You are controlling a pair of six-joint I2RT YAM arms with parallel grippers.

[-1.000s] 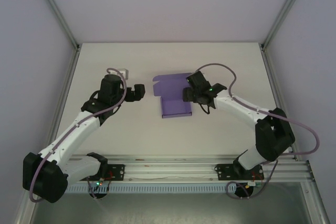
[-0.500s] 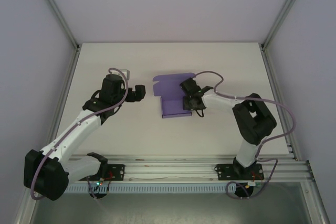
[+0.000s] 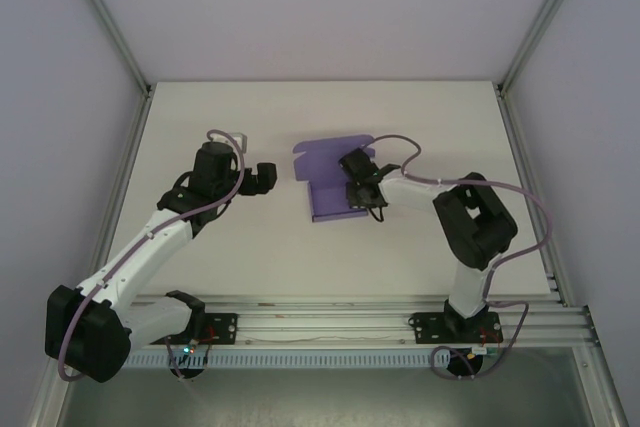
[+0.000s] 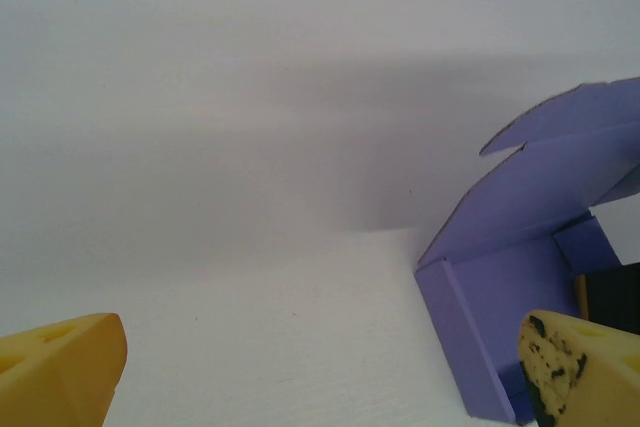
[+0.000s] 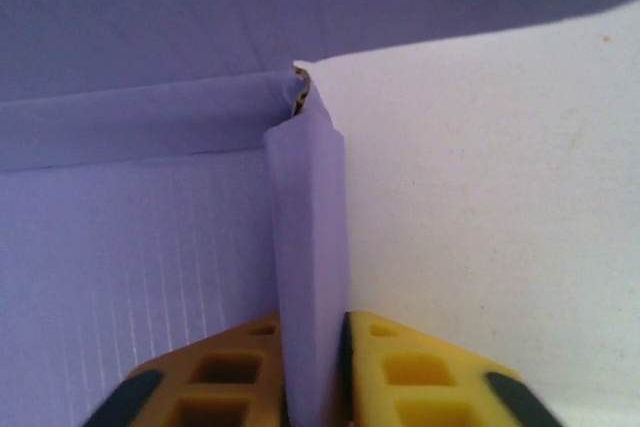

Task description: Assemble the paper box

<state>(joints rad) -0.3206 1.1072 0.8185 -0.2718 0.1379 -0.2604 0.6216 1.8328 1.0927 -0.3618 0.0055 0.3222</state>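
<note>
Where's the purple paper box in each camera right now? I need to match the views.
Top external: paper box mid-table, between the arms.
Left wrist: paper box at the right edge, lower half.
Right wrist: paper box across left and top, side wall pinched in the right gripper.
Shared landmark: its raised far flap.

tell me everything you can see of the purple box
The box is thin purple card, faintly ribbed, and partly folded. Its base lies flat on the white table, about mid-table. The left wall stands up, and a lid panel with notched tabs leans up at the far edge. The right gripper is shut on the upright right wall. Nothing else touches it.
</note>
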